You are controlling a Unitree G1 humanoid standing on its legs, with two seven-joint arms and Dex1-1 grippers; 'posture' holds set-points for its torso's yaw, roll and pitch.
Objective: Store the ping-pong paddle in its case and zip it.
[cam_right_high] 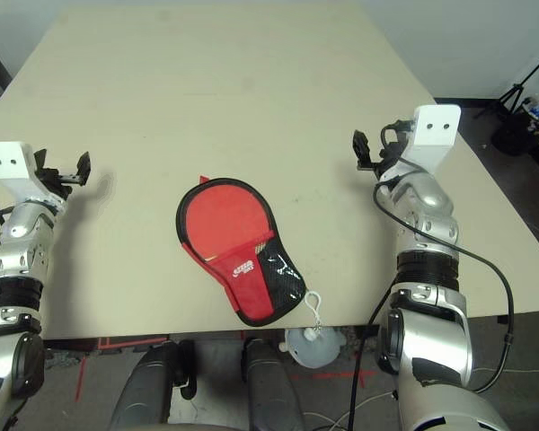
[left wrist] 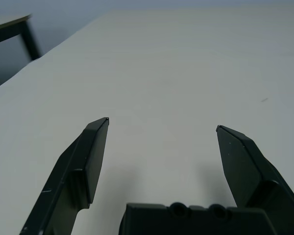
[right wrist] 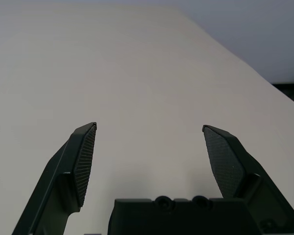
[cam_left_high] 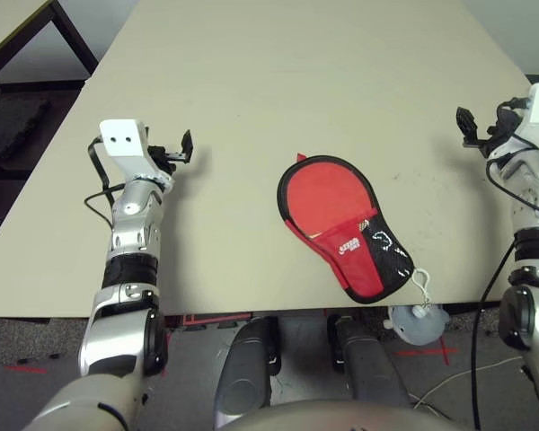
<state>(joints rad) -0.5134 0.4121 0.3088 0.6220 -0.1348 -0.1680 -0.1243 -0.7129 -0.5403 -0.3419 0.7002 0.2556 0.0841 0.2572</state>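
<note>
On table (cam_left_high: pixel 278 81), red case (cam_left_high: pixel 364 260)

Both silver forearms reach forward over the surface, the left jaws (left wrist: pixel 162 122) wide open with nothing between them, the right jaws (right wrist: pixel 149 125) just as wide and empty, each white wrist bracket directly behind its own pair.

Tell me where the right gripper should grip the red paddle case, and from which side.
Best at the narrow end of the red paddle case, I'd say, with the right gripper coming from the robot's right. The case lies flat, its wide round end pointing away, and tapers toward the robot's right, so that end should fit between the fingers more easily.
</note>
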